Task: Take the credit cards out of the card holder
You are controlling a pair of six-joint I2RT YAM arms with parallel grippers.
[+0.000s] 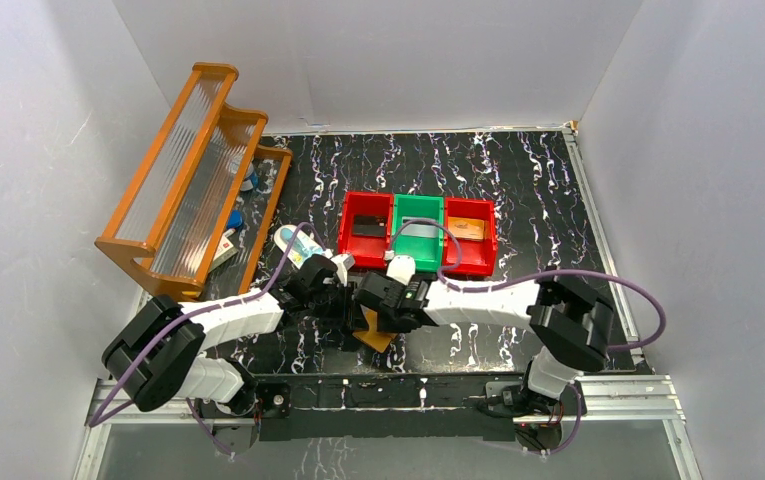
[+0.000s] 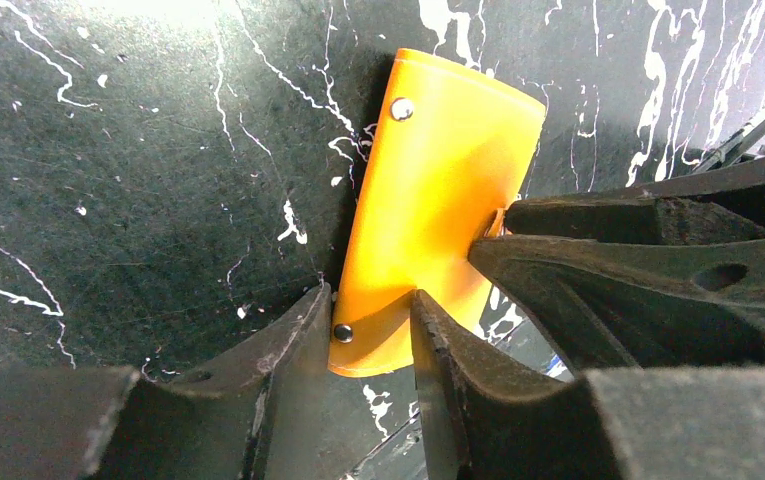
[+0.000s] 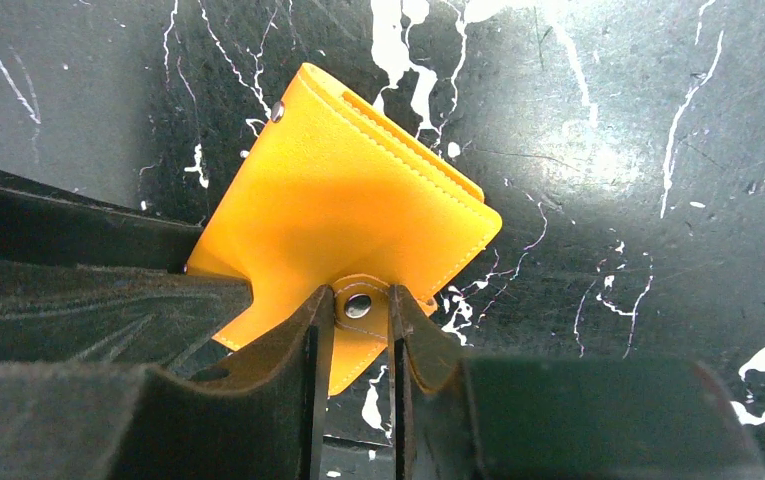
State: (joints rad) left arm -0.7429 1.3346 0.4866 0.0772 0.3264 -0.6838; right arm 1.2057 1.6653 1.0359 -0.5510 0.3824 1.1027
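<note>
From above: both arms leaning in to one spot at the near middle of the tabletop, with the orange card holder tucked between them. Hard to tell from here whether lifted or lying flat. Behind, a row of red and green bins; off to the left, a wooden rack. Both well apart from the work, so probably not needed for this step.

From the left wrist: card holder tilted, plain orange side showing, with small metal studs along one long edge. Left jaws closed in on its lower end, one on each side, pinching it. Likely held this way to stop the holder sliding while the other end gets pulled. Right jaws poking in from the right, touching the holder's far edge.

From the right wrist: card holder again, folded shut. Right jaws pressed in on the little snap tab, pinching it from both sides. Best guess: gripping the tab to pop the snap and open the flap. Left jaws at the left, on the holder's corner.

No cards in sight in any view; probably tucked inside. Flap not yet open, so taking out not begun.
</note>
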